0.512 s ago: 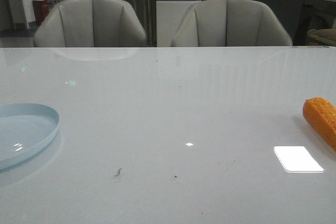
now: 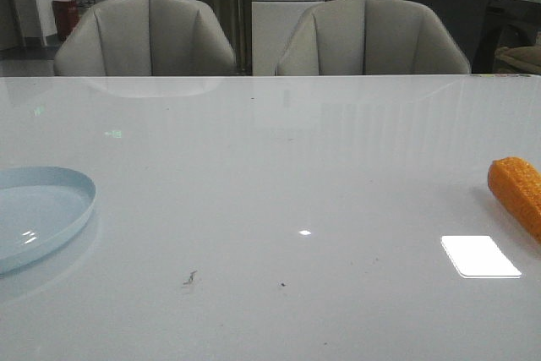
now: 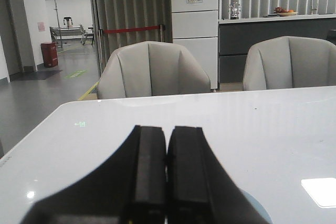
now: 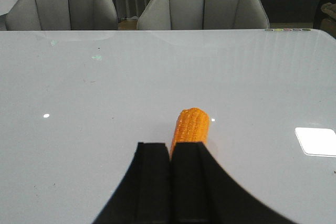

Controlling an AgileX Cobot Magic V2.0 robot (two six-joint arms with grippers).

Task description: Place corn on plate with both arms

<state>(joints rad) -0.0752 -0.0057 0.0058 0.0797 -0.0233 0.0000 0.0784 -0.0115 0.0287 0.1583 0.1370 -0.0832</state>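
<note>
The orange corn (image 2: 517, 192) lies on the white table at the far right edge of the front view, partly cut off by the frame. In the right wrist view the corn (image 4: 191, 125) lies just beyond my right gripper (image 4: 170, 148), which is shut and empty; its near end is hidden behind the right finger. The pale blue plate (image 2: 51, 209) rests at the table's left edge, empty. My left gripper (image 3: 167, 145) is shut and empty above the table, and a sliver of the plate (image 3: 261, 212) shows beside it. Neither arm shows in the front view.
Two grey chairs (image 2: 148, 35) (image 2: 372, 35) stand behind the table's far edge. A bright light reflection (image 2: 479, 256) lies on the glossy table (image 2: 279, 166) near the corn. Cabinets and a counter stand further back.
</note>
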